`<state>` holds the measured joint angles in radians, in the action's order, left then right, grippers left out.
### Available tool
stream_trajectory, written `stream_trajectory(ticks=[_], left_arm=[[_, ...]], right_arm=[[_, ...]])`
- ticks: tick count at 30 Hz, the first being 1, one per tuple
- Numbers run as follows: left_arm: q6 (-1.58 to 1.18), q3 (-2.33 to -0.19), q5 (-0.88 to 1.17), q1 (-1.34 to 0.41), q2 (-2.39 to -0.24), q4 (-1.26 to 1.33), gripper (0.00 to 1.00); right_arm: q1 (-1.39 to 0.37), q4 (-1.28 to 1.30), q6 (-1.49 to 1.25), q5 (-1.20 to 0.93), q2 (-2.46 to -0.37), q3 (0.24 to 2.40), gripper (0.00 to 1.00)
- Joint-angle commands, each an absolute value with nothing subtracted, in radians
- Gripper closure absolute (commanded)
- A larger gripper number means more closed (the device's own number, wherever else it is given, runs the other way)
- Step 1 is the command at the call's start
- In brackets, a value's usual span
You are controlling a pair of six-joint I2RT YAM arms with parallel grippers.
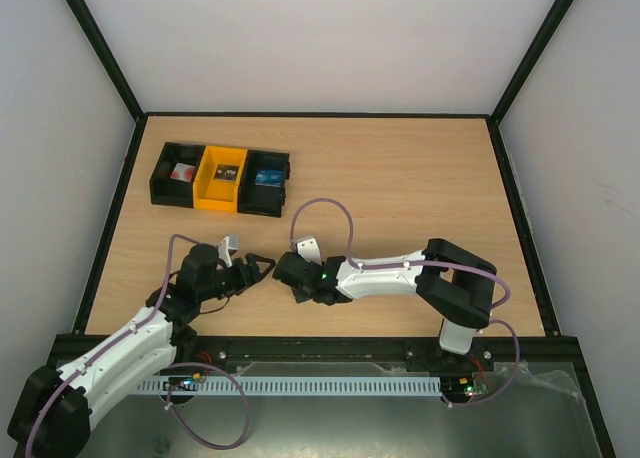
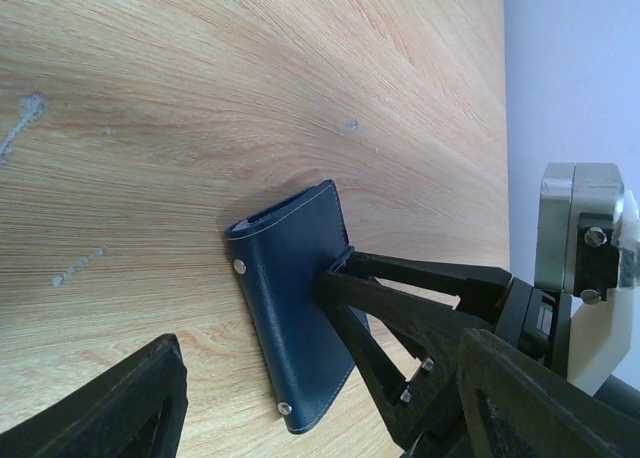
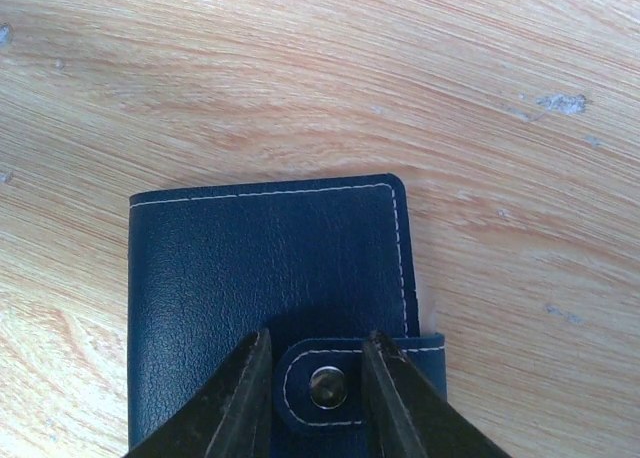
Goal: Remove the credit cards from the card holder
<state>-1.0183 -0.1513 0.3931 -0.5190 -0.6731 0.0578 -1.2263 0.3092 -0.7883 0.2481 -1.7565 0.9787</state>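
Straddling the snap tab [image 3: 322, 386] at 3 o'clock on the card holder [image 3: 260, 258], my right gripper [image 3: 317, 343] may be pinching; I cannot tell.

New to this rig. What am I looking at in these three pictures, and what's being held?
Two robot arms are bolted at the near edge of a wooden table. One picture looks down from above and behind them; the other two come from a camera on each wrist. At the far left of the table stands a row of bins, two black and one yellow. Between the arms is a navy card holder, snapped closed, with no cards showing. The right gripper is closing around its snap tab. The left gripper is open beside it, holding nothing.
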Motion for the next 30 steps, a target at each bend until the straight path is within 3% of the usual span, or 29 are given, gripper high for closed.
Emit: stream_trajectory(ticks=[1, 10, 19, 26, 30], left_arm=[[-1.013, -0.156, 0.395, -0.525, -0.669, 0.057, 0.25], [-1.045, -0.156, 0.433, -0.525, -0.683, 0.088, 0.29], [-1.039, -0.166, 0.451, -0.526, -0.726, 0.105, 0.31], [-1.018, -0.165, 0.464, -0.53, -0.787, 0.136, 0.43], [-1.016, -0.165, 0.469, -0.535, -0.815, 0.157, 0.43]], right_arm=[[-1.229, 0.341, -0.781, 0.279, -1.798, 0.992, 0.75], [-1.229, 0.311, -0.778, 0.27, -1.796, 0.965, 0.97], [-1.229, 0.243, -0.776, 0.231, -1.739, 0.936, 0.98], [-1.229, 0.119, -0.788, 0.192, -1.647, 0.871, 0.98], [-1.229, 0.043, -0.801, 0.158, -1.597, 0.827, 0.98]])
